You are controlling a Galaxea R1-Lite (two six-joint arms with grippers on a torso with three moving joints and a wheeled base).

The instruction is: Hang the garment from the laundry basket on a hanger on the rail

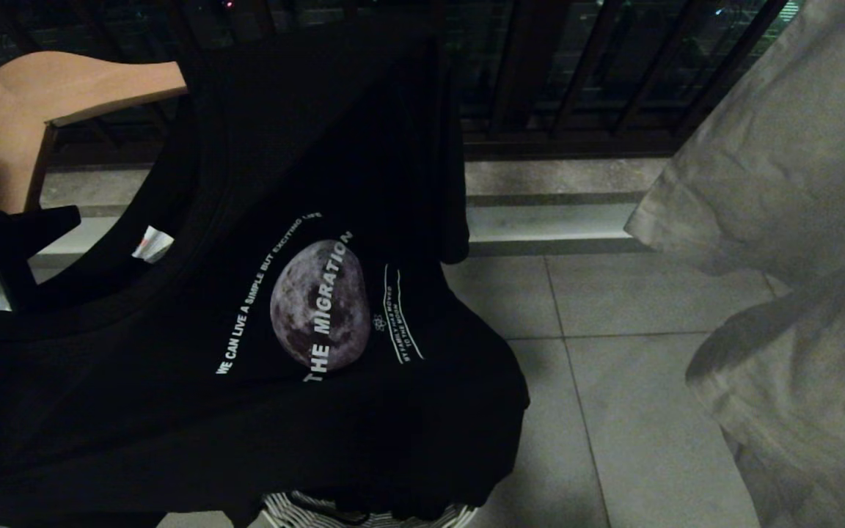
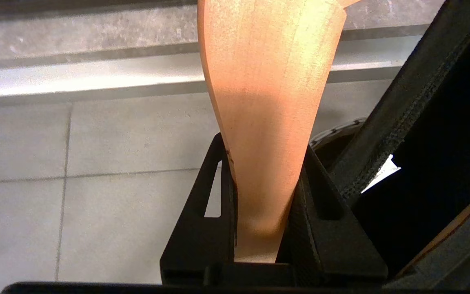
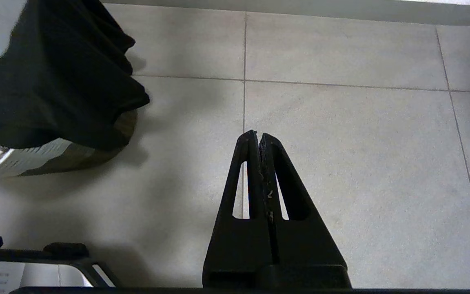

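The black T-shirt (image 1: pixel 261 308) with a moon print and white words on its chest is hanging in the air in the left half of the head view, draped over one arm of a wooden hanger (image 1: pixel 34 110). Its collar, with a small white label inside, is lying around the wood, and the other arm of the hanger is sticking out bare to the upper left. The left claw (image 2: pixel 265 196) is gripping the end of this bare wooden arm, with one black finger pressing on each side of the wood; the shirt's dark fabric is hanging just beside it in the left wrist view. The laundry basket (image 1: pixel 364 513) is standing on the floor directly under the hem of the shirt, and only a little of its white rim with dark stripes is showing at the bottom edge of the head view; the right wrist view is also showing it partly covered by the shirt. The right claw (image 3: pixel 258 136) is pointing down over the grey tiled floor (image 1: pixel 635 381), well apart from the basket, with its two fingers pressed together and holding nothing. On the right side of the head view a pale cloth (image 1: pixel 782 169) is hanging, and dark railing bars (image 1: pixel 584 66) are standing behind a low stone step.
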